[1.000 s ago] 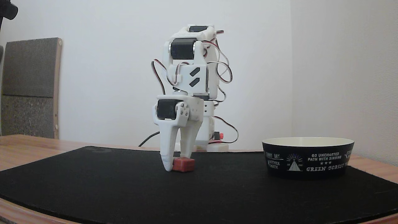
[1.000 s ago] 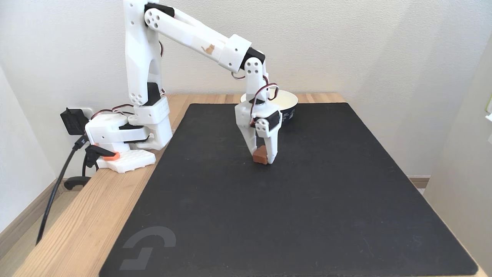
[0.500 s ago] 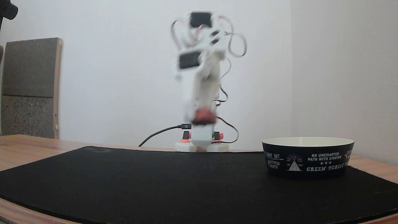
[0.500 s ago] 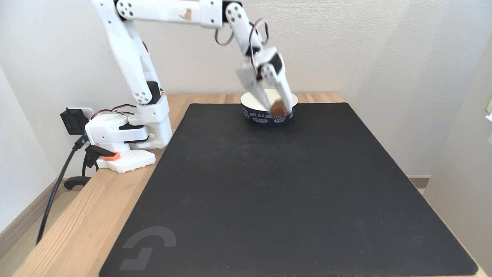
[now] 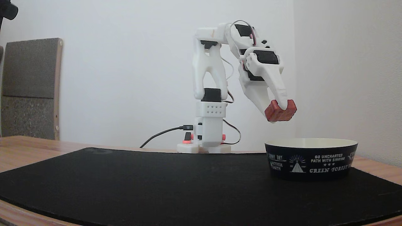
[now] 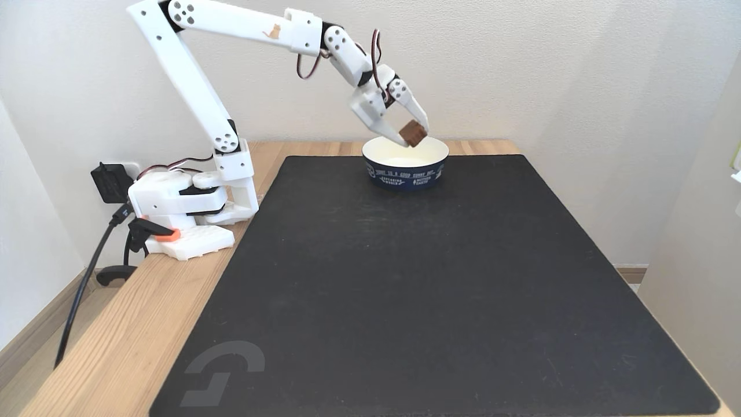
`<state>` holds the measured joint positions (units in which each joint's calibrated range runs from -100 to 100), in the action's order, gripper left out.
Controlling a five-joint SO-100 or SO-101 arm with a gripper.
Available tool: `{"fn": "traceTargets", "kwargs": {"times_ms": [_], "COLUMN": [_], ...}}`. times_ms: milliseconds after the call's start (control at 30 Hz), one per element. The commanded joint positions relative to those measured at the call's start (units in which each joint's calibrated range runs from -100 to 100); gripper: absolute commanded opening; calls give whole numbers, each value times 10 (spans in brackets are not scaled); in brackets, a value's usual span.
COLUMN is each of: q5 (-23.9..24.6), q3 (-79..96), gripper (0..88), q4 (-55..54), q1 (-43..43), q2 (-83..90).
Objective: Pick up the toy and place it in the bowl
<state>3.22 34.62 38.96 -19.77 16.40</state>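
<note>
Gripper [image 5: 280,112] clamped on red toy block [image 5: 280,110], held in air above black bowl [image 5: 311,160], not touching.

A black mat [image 6: 417,301] covers most of the wooden table [image 6: 116,347]; a grey panel [image 5: 29,88], possibly cork, leans at left.

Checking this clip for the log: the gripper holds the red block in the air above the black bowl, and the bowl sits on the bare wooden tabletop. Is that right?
Not quite. The gripper does hold the red block in the air above the black bowl, but the bowl sits on the black mat, near its far edge, not on bare wood. Both fixed views show this.
</note>
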Motion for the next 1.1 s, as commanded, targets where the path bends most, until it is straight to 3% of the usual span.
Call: {"fn": "traceTargets", "kwargs": {"times_ms": [0, 67, 200, 267, 333, 367, 400, 500, 833, 1067], "q5": [-3, 0, 2, 2, 2, 2, 2, 2, 2, 1], "q3": [9, 9, 11, 19, 41, 75, 96, 189, 575, 647], "gripper": [380, 430, 402, 322, 186, 38, 3, 64, 62, 63], "q4": [-19, -20, -15, -14, -17, -19, -19, -20, -11, 98], "q1": [-3, 1, 13, 27, 43, 59, 67, 76, 81, 81], "q2": [25, 28, 39, 65, 104, 153, 179, 267, 647, 836]}}
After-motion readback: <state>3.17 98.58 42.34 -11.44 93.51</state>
